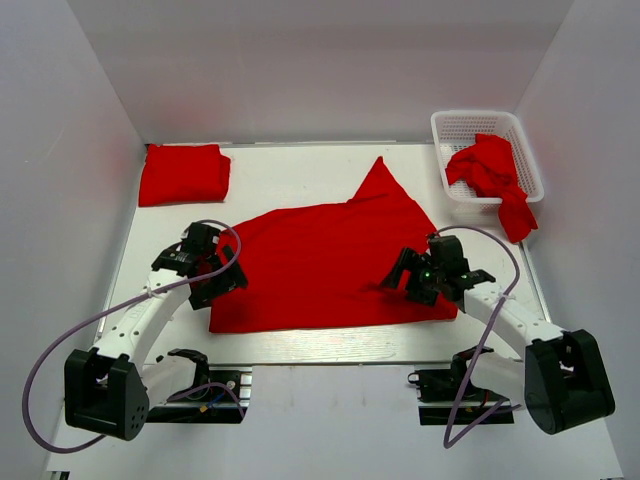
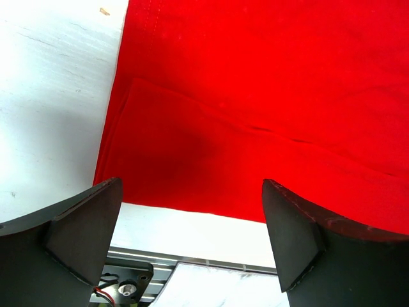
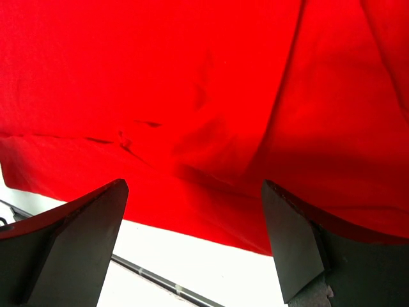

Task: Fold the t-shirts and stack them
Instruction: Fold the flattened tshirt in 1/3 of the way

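Left gripper (image 2: 190, 187): jaws wide apart, nothing held, poised over the near left corner of the spread shirt (image 1: 330, 265). In the left wrist view the shirt's near hem runs between the two fingers, with bare table (image 1: 300, 165) on the near side of it and a second layer of cloth lying along the hem.

Right gripper (image 3: 193, 187): jaws likewise wide apart and empty, over the near right edge of the same shirt. In the right wrist view creased red cloth fills the space beyond the fingers and a strip of white table shows below the hem.

The spread shirt lies flat at the middle of the table between the two arms, one pointed flap reaching toward the far side.

A folded shirt (image 1: 184, 174) rests at the far left corner, well apart from the spread one.

A white basket (image 1: 480, 115) stands at the far right corner; a crumpled shirt (image 1: 485, 165) lies in it, part of it hanging over the near rim
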### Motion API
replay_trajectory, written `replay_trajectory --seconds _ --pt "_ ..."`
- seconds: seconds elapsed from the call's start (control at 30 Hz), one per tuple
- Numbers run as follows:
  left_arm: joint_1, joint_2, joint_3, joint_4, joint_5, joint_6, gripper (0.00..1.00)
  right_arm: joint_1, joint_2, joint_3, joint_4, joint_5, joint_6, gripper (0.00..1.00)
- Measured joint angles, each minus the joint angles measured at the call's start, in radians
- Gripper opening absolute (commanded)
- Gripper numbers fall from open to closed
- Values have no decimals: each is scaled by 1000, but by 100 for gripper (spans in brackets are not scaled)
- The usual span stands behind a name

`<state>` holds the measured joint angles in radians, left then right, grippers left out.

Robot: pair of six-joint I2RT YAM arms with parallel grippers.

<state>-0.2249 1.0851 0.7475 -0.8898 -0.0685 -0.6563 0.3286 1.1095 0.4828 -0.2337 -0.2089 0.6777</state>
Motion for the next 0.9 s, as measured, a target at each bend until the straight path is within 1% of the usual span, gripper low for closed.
replay_trajectory --seconds 0.33,0.53,0.9 --pt "0 0 -2 0 -3 -12 100 0 32 -2 78 -9 16 90" --pt "0 -1 -2 -1 -6 -17 100 0 60 -4 92 -5 23 90" --pt "0 -20 -2 -8 -12 -18 100 0 65 -34 144 6 50 90"
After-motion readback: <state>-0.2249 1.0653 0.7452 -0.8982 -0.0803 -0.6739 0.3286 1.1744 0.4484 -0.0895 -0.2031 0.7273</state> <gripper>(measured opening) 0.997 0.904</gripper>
